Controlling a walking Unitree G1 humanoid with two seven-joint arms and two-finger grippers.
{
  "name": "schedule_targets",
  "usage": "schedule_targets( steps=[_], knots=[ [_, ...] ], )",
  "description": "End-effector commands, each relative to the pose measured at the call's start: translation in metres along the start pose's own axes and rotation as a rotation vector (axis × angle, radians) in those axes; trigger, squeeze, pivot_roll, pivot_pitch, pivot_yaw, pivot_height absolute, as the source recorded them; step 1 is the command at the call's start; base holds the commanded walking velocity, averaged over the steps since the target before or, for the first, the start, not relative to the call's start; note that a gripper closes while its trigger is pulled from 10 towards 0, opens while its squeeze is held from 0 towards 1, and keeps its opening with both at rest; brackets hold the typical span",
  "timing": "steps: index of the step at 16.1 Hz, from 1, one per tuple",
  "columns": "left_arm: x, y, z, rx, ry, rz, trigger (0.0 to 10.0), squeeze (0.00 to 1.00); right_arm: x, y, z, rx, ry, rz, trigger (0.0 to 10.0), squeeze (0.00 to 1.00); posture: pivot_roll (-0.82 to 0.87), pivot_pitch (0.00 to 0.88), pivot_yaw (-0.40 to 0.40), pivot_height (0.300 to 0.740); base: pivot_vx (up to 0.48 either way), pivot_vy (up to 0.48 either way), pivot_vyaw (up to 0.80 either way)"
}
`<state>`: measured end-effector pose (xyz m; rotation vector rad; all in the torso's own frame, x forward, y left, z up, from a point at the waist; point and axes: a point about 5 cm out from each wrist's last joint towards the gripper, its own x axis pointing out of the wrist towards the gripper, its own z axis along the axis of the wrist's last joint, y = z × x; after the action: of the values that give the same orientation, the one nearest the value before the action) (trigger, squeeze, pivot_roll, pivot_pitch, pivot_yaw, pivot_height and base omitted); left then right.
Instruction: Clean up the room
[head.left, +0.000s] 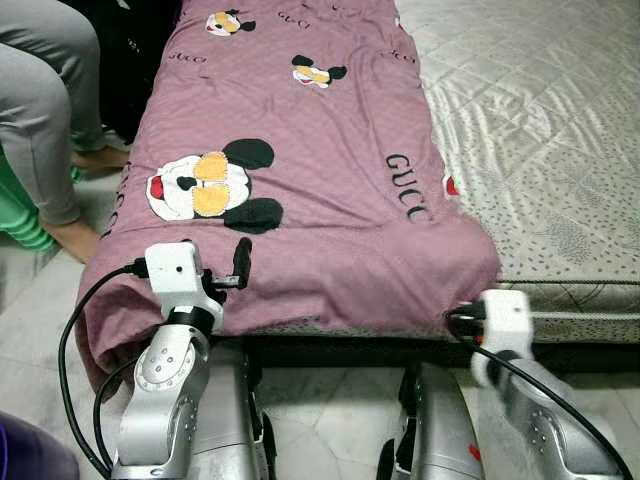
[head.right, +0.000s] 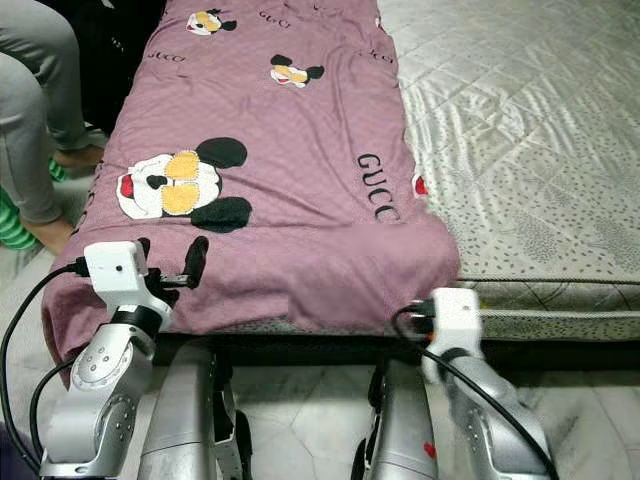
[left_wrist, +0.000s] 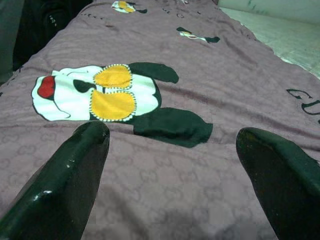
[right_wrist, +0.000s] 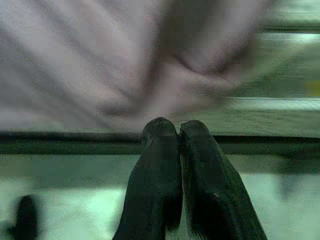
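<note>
Mattress (head.left: 560, 130): quilted, pale, bare on the robot's right half. A mauve blanket (head.left: 300, 160) printed with cartoon mouse heads and lettering lies lengthwise over the left half, its near edge hanging over the mattress front. The near right corner is bunched and rumpled, the near left corner droops toward the floor. Judgement: the blanket is the thing to be straightened or folded, and the robot stands square to the bed's foot so that both arms can reach that hanging edge.

A person's grey-trousered legs (head.left: 40, 110) stand at the left side of the bed, bare feet on the tiled floor (head.left: 330, 400). Well apart from both arms.

Left gripper (head.left: 215, 268): raised over the near left part of the blanket, fingers spread wide, grasping nothing. Probably poised to come down on the fabric near the large mouse print (head.left: 212, 187).

Right gripper (right_wrist: 176, 150): low at the bed's front edge, below the bunched corner. Fingers pressed together, no cloth seen between them.

View differences: the head views give the whole layout and both wrists, and the right fingers show dark just left of the white wrist housing (head.left: 505, 315). The right wrist view supplies their clenched state and the blurred blanket hem above. The left wrist view confirms the wide gap between its fingers (left_wrist: 65, 185), with cloth beyond and none pinched.
</note>
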<state>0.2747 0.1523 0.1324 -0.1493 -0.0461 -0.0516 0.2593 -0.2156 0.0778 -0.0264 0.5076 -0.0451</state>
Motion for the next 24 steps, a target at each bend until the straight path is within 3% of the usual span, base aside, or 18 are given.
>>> schedule_targets(
  steps=[1,5,8,10,13,16,18,19,21,23,24],
  knots=[
    [0.0,0.001,-0.002,0.003,0.01,-0.003,10.0,0.0,0.0,-0.009,0.003,-0.023,-0.023,-0.063,10.0,1.0,0.01,0.148,0.008,0.534,0.0,0.0,0.0],
    [0.001,-0.001,-0.003,-0.003,0.009,-0.009,10.0,0.0,0.0,-0.029,0.032,-0.073,-0.165,-0.21,10.0,1.0,0.0,0.135,0.005,0.534,0.0,0.0,0.0],
    [0.002,-0.001,-0.002,-0.005,0.005,-0.009,10.0,0.0,0.003,-0.031,0.058,0.0,-0.302,-0.235,10.0,1.0,0.0,0.132,0.005,0.534,0.0,0.0,0.0],
    [0.003,-0.002,-0.002,-0.007,0.001,-0.01,10.0,0.0,0.011,-0.007,0.084,0.113,-0.409,-0.125,10.0,1.0,0.01,0.131,0.005,0.534,0.0,0.0,0.0],
    [0.002,-0.004,0.0,-0.008,-0.003,-0.011,10.0,0.0,0.03,0.032,0.099,0.192,-0.426,0.074,10.0,1.0,0.03,0.138,0.007,0.534,0.0,0.0,0.0],
    [0.002,-0.003,0.001,-0.004,-0.005,-0.012,10.0,0.0,0.049,0.088,0.099,0.156,-0.392,0.289,10.0,1.0,0.05,0.139,0.004,0.534,0.0,0.0,0.0],
    [0.003,-0.004,0.003,0.0,-0.012,-0.015,10.0,0.0,0.062,0.124,0.085,0.115,-0.274,0.348,10.0,1.0,0.06,0.142,0.004,0.534,0.0,0.0,0.0],
    [0.003,-0.005,0.004,0.001,-0.013,-0.017,10.0,0.0,0.066,0.13,0.08,0.095,-0.237,0.34,10.0,1.0,0.06,0.142,0.004,0.534,0.0,0.0,0.0],
    [0.003,-0.005,0.004,0.003,-0.013,-0.017,10.0,0.0,0.074,0.127,0.073,0.143,-0.193,0.277,10.0,1.0,0.08,0.139,0.0,0.534,0.0,0.0,0.0],
    [0.002,-0.004,0.004,0.006,-0.012,-0.015,10.0,0.0,0.083,0.105,0.056,0.189,-0.104,0.138,10.0,1.0,0.07,0.136,0.0,0.534,0.0,0.0,0.0],
    [0.002,-0.003,0.003,0.006,-0.01,-0.014,10.0,0.0,0.086,0.083,0.046,0.228,-0.067,0.032,10.0,1.0,0.07,0.134,0.003,0.534,0.0,0.0,0.0]
  ],
)
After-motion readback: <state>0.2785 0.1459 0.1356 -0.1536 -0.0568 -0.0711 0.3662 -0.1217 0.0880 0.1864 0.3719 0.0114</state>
